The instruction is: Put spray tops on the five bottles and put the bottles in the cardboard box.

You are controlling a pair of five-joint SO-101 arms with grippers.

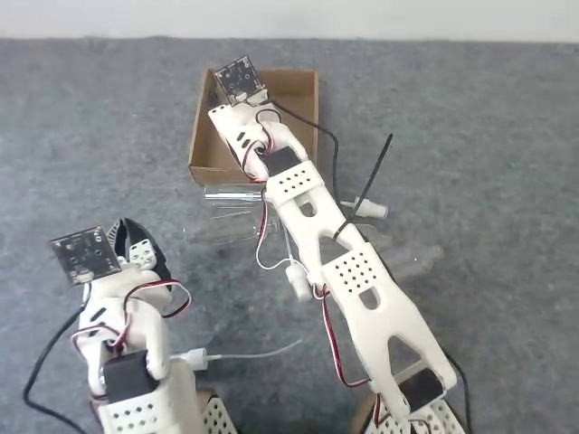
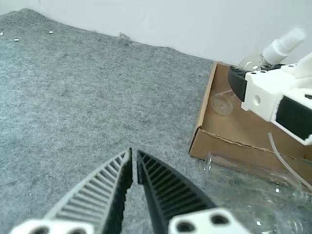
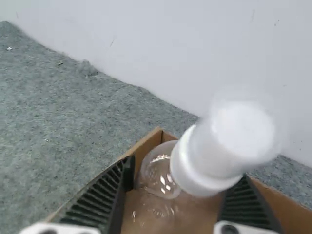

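My right gripper [image 3: 183, 178] is part open around a clear bottle [image 3: 158, 183] fitted with a white spray top [image 3: 229, 141], tilted just above the open cardboard box [image 3: 148, 141]. The high view has the right arm [image 1: 303, 194] stretched out to the box [image 1: 298, 90]. In the left wrist view the same bottle's spray top [image 2: 282, 41] pokes up past the box [image 2: 234, 129]. My left gripper [image 2: 134, 161] is shut with nothing in it, over bare carpet left of the box, and appears in the high view [image 1: 136, 240]. Clear bottles [image 1: 233, 206] lie beside the box.
Loose spray tops with thin tubes lie on the grey carpet: one [image 1: 369, 209] right of the right arm, one [image 1: 297, 278] under it, one [image 1: 194, 358] by the left arm. Another clear bottle [image 1: 418, 262] lies at the right. A white wall backs the table.
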